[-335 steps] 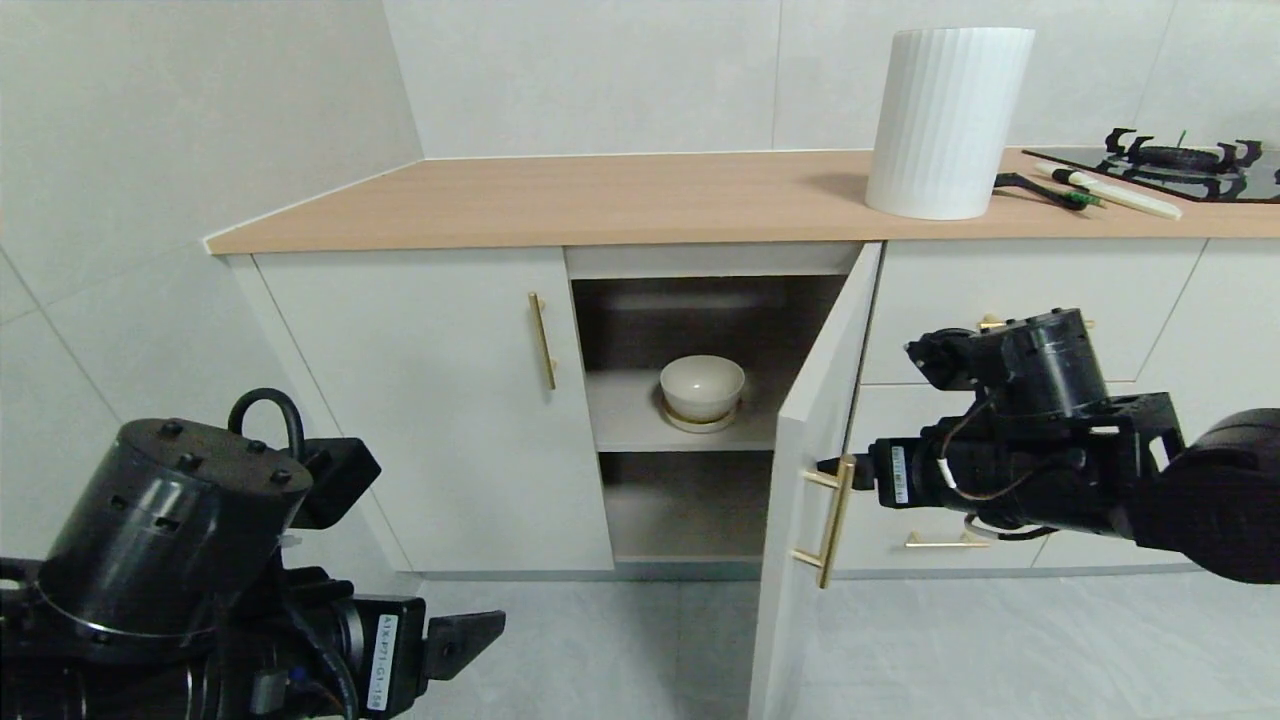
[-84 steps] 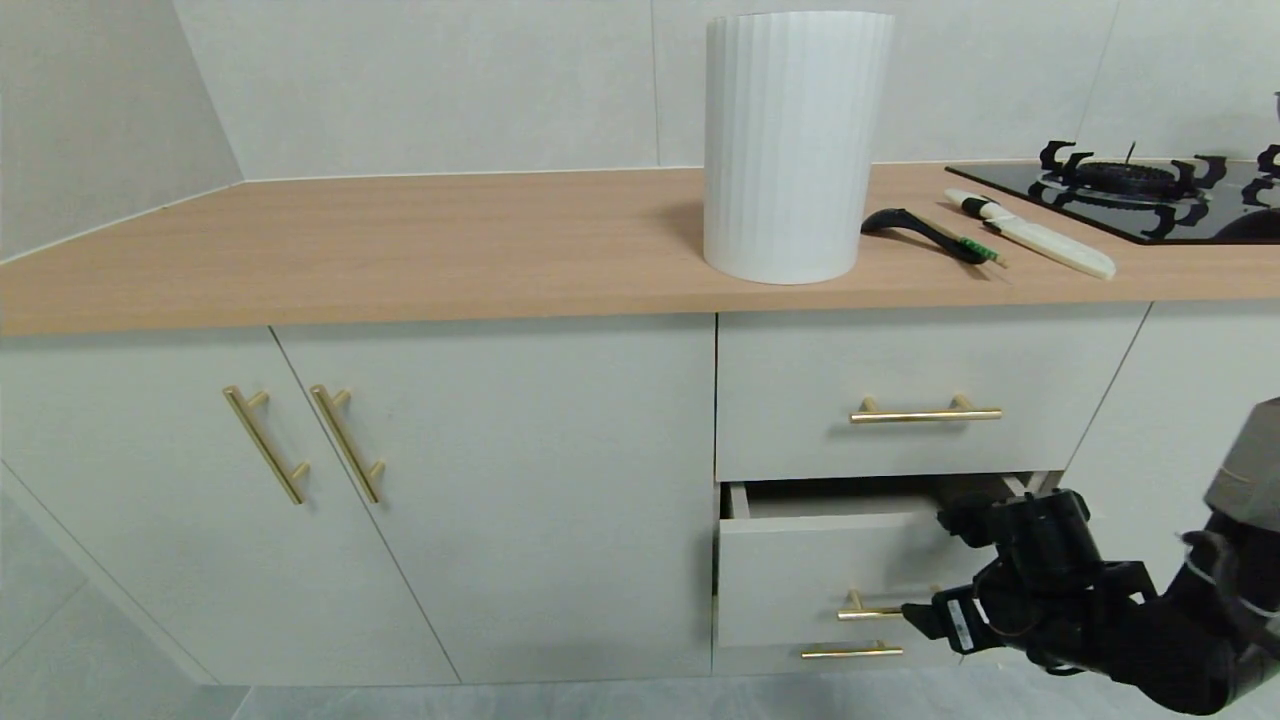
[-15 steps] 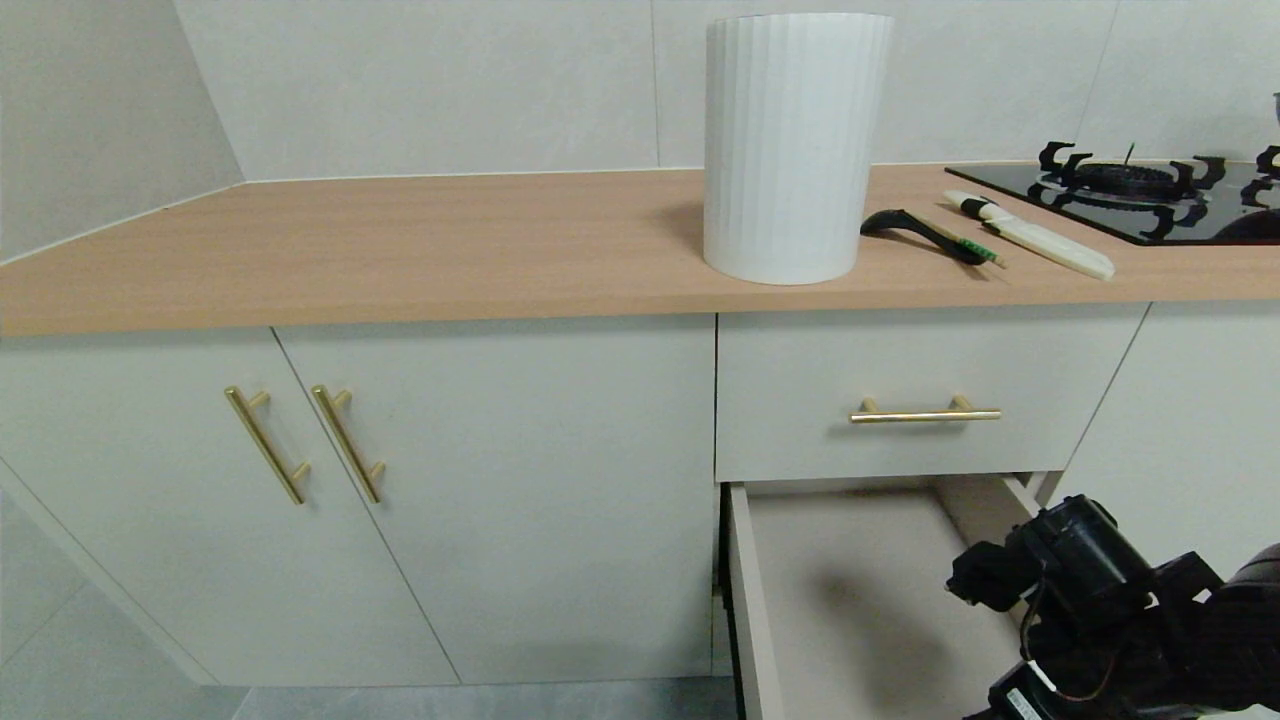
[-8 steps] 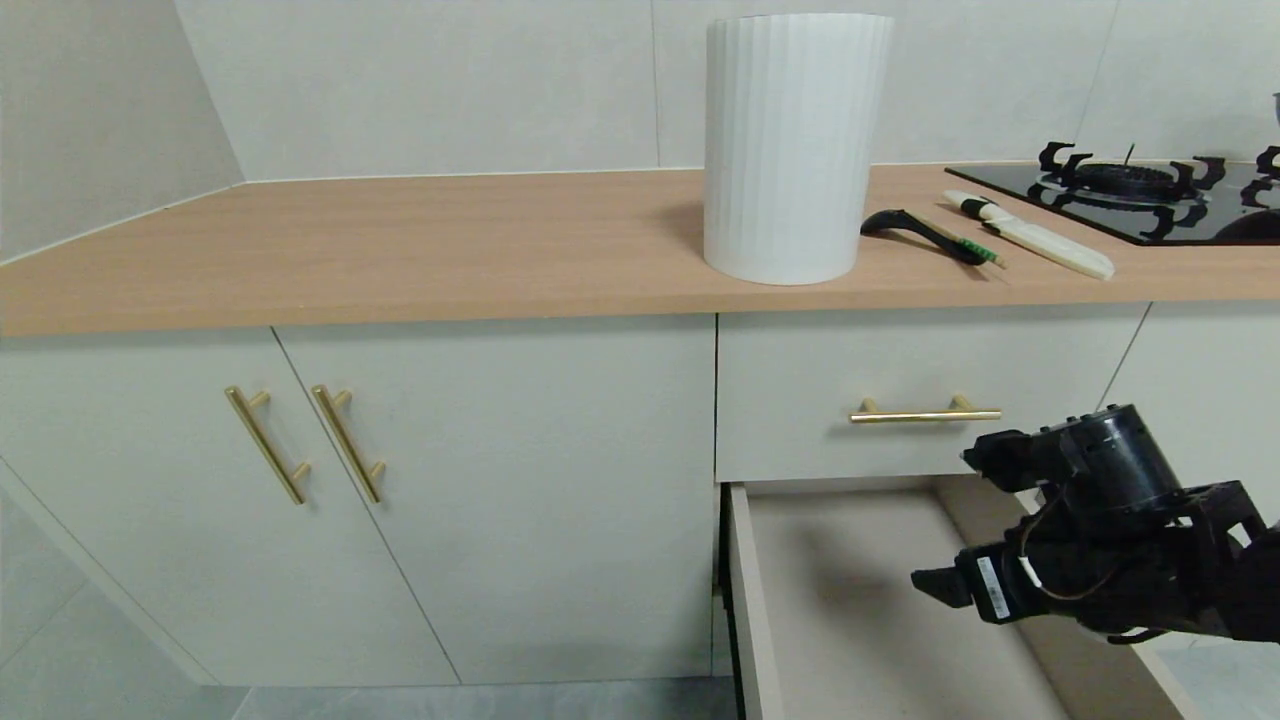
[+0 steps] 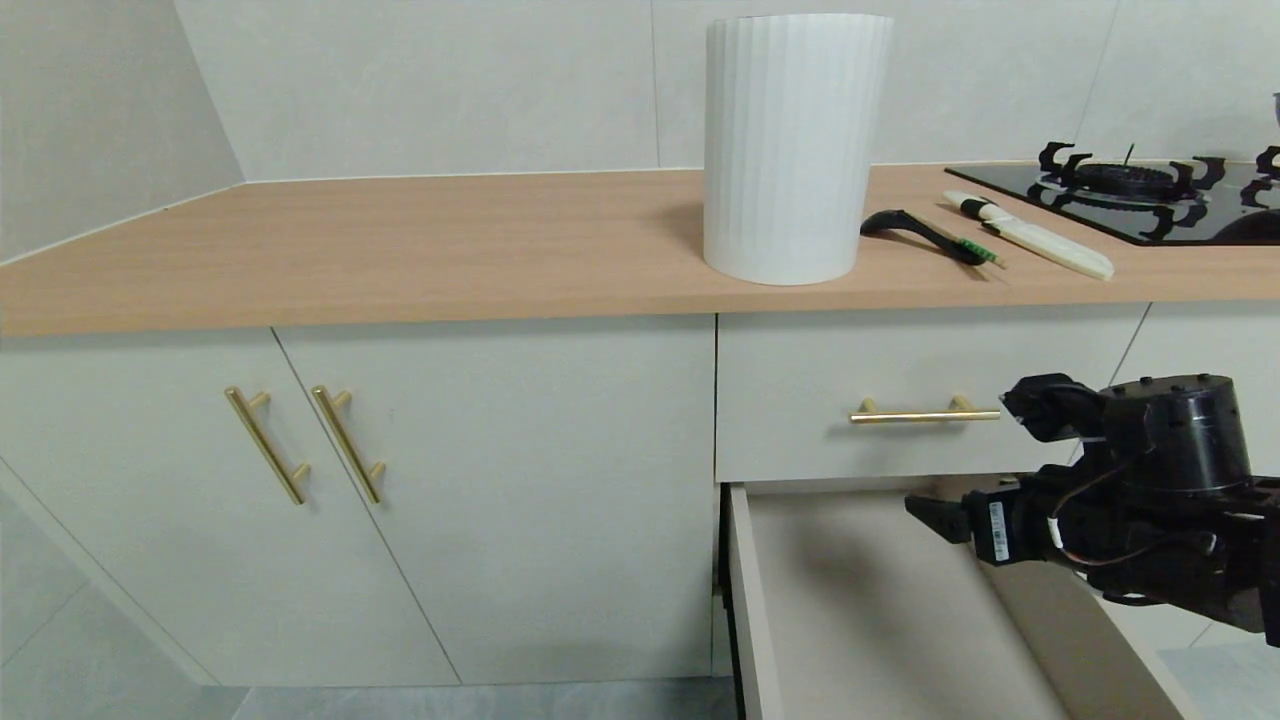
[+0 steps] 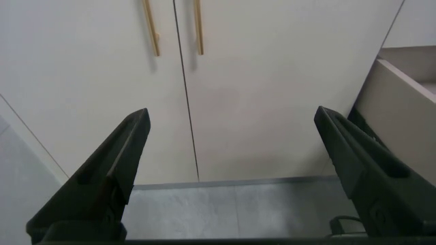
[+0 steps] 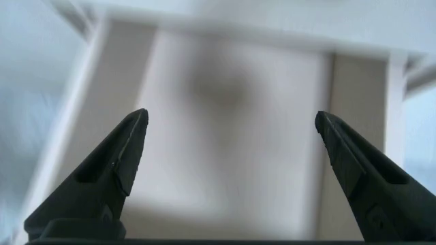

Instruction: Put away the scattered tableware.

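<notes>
Knife [image 5: 1030, 234] (on counter [image 5: 400, 240]) above right claw [image 5: 928, 512]

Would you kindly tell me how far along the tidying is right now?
Done: the lower drawer stands open, with nothing visible in it, and the cupboard doors are shut. In hand: nothing; the right hand hangs open over the drawer, and the left hand is open, facing the cupboard doors. Left: the black spoon and white knife lie on the counter beside the tall white canister.
</notes>
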### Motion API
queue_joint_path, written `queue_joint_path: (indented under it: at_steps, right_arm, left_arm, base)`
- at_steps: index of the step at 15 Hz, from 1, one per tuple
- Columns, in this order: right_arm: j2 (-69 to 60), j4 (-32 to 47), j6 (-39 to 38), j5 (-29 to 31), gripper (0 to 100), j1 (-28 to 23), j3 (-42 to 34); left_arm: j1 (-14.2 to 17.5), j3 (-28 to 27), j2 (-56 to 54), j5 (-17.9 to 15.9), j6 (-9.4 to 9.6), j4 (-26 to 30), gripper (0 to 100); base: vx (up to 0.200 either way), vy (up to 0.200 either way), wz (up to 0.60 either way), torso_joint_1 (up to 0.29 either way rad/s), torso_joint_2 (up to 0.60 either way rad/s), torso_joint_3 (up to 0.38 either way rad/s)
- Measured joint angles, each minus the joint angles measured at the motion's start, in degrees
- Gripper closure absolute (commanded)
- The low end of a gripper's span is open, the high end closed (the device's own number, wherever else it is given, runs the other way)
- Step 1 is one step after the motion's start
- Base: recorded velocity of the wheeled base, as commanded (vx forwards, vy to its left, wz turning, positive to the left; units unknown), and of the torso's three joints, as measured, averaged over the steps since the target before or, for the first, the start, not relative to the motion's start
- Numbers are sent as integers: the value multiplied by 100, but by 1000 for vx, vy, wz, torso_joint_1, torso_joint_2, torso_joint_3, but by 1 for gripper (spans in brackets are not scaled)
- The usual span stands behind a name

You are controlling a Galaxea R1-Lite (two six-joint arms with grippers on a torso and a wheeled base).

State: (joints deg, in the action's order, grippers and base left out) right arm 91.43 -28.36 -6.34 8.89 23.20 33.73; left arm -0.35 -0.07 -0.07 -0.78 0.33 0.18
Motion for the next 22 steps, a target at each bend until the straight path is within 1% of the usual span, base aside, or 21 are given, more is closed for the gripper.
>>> queue_joint_path:
  at_steps: [3, 7, 17, 22]
  right_arm:
    - [-118, -172, 99, 9, 0, 0, -110]
    - [-227, -154, 117, 9, 0, 4, -144]
    - [-260, -152, 115, 2, 0, 0, -149]
    - [-221, -148, 115, 0, 0, -2, -144]
  left_arm:
    - [2, -4, 0, -1, 2, -16, 0]
    - [2, -4, 0, -1, 2, -18, 0]
    - [0, -2, 0, -1, 0, -7, 0]
    - [0, -2, 0, 0, -1, -9, 0]
  base:
    - [0, 0, 0, 79, -251, -274]
    - [0, 0, 0, 133, -502, -299]
    - [0, 0, 0, 185, -472, -286]
    - [0, 0, 0, 56, -130, -76]
